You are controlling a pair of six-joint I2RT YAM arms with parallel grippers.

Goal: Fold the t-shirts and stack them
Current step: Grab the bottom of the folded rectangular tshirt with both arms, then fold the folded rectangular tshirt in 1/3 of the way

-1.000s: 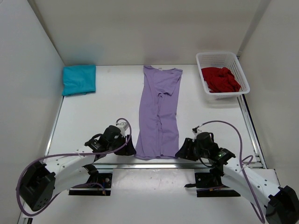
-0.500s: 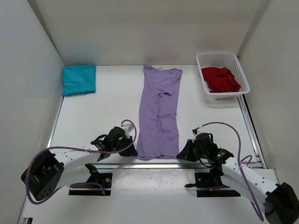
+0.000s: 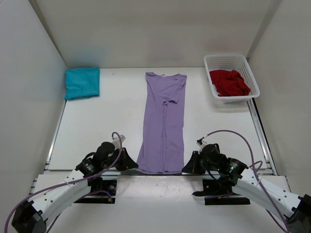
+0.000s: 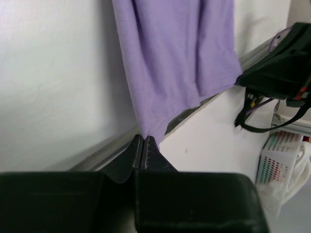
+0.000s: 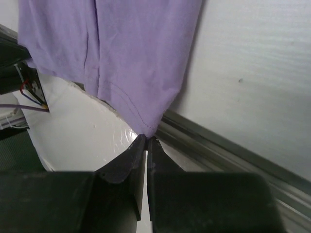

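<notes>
The left end effector (image 4: pixel 142 138) has its jaws pressed together on one hem corner of the lavender t-shirt (image 3: pixel 163 124). In the left wrist view the cloth tapers to a point that disappears between the tips. The right end effector (image 5: pixel 147 139) pinches the opposite hem corner in the same way, with only a small fold of stitched hem caught.

From those two corners the shirt runs up the middle of the top view as a long, narrow strip with its sleeves tucked in. Its collar lies toward the upper centre, and the hem sits at the lower edge of the worktop (image 3: pixel 107 126).

The fabric looks thin, light and limp. It sags and puckers toward each pinch, so it will likely drape and slide rather than keep its shape. Corner holds like these suit it, since even tension from both sides should keep the hem straight, while a shallow bite could slip.

The teal t-shirt (image 3: pixel 81 82) lies folded at the upper left. The dark red t-shirt (image 3: pixel 229 82) sits crumpled in the basket (image 3: pixel 233 59) at the upper right.
</notes>
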